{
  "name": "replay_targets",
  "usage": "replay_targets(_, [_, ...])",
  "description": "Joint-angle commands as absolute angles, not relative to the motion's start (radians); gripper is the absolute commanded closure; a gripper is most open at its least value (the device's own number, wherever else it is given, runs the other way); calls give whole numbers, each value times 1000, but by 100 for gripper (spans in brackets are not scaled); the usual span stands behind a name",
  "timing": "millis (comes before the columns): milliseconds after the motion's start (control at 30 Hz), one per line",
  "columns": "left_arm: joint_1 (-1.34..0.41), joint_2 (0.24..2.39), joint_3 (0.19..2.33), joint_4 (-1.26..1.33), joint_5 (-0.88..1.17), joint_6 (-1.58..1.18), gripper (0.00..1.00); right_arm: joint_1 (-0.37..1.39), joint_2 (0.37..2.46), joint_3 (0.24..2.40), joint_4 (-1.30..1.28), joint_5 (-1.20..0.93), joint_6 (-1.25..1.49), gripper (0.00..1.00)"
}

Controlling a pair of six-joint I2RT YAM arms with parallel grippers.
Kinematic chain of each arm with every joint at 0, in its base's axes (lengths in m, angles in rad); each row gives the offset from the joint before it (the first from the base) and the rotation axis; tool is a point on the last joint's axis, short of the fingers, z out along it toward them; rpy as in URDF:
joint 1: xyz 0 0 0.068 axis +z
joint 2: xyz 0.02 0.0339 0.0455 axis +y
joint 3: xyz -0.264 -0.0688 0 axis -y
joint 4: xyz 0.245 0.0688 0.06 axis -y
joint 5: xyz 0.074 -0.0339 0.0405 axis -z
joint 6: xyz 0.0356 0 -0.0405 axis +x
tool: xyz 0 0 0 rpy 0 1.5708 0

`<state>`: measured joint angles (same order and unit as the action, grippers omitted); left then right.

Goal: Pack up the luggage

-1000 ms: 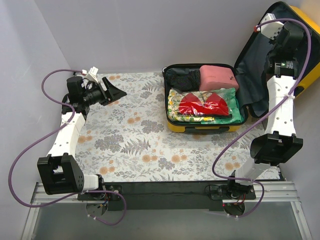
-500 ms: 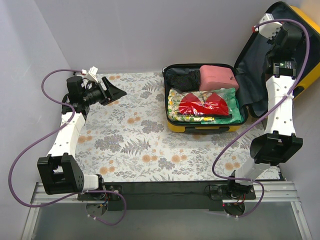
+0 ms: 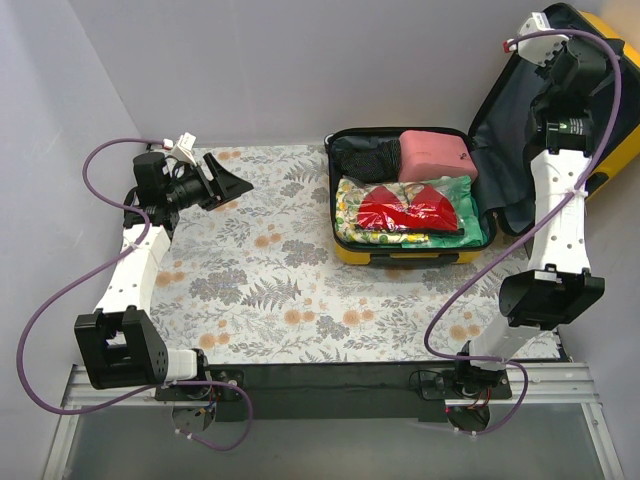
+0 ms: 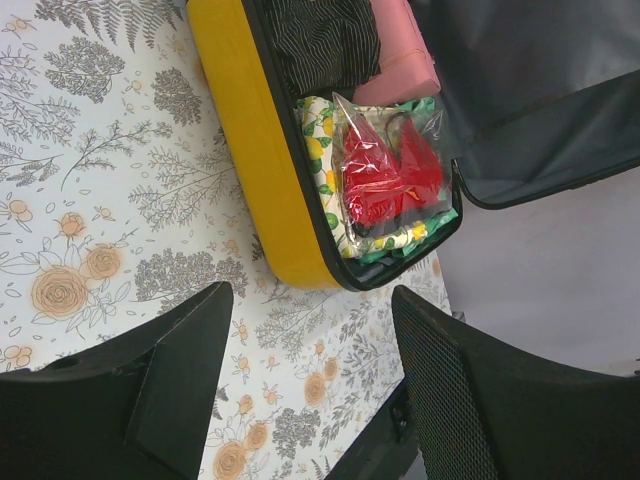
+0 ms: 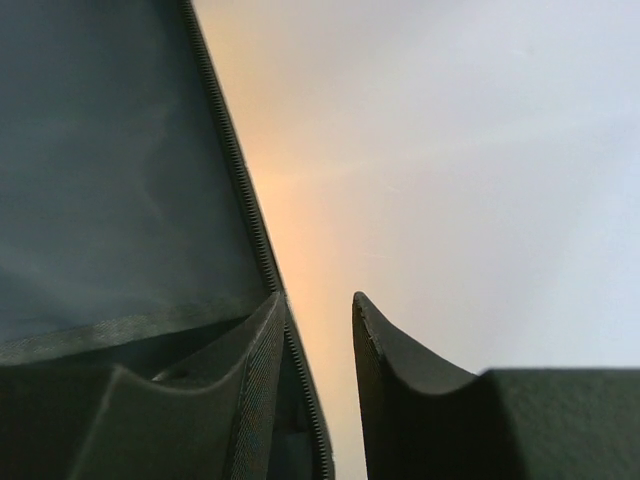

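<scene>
Lying open at far right of floral-print worktop (image 3: 260,270): large glossy yellow hard-shell luggage (image 3: 400,257), dark-lined lid (image 3: 500,150) propped upright on its right. Inside: small pink case (image 3: 435,152), black striped garment (image 3: 362,155), red item in clear bag (image 3: 405,208) on lemon-print fabric (image 3: 350,200). Empty left gripper (image 4: 312,300) spread wide, hovering above worktop's left. At lid's top rim, right gripper (image 5: 317,300) slightly parted, zipper edge running between fingers.

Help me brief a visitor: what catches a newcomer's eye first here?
On the floral-print table, far right, the glossy yellow hard-shell suitcase lies open, a red item in a clear bag and a small pink case packed inside. The right gripper sits at the edge of its raised lid, jaws apart.
</scene>
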<state>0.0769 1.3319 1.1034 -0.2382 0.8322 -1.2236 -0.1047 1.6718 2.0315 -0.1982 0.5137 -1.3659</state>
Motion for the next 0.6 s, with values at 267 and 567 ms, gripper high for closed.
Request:
replay_targets(267, [83, 1313, 1114, -239, 822, -1193, 37, -123, 1710, 2097, -130, 548, -1436, 66])
replay_targets(567, [84, 1327, 1130, -248, 812, -1184, 37, -150, 1704, 2055, -129, 529, -1427, 59])
